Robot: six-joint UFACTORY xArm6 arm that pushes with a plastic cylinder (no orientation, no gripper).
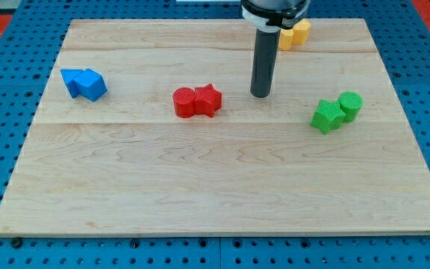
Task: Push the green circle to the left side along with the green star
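The green circle (pixel 350 105) stands at the view's right on the wooden board (pixel 215 187). The green star (pixel 325 116) touches it on its lower left. My tip (pixel 260 95) rests on the board to the left of the green pair, a clear gap away from them and slightly higher in the view. The rod rises from the tip to the view's top.
A red circle (pixel 184 101) and a red star (pixel 208 99) sit together left of my tip. Two blue blocks (pixel 83 83) lie at the view's left. Yellow blocks (pixel 295 33) sit at the top, partly hidden behind the rod.
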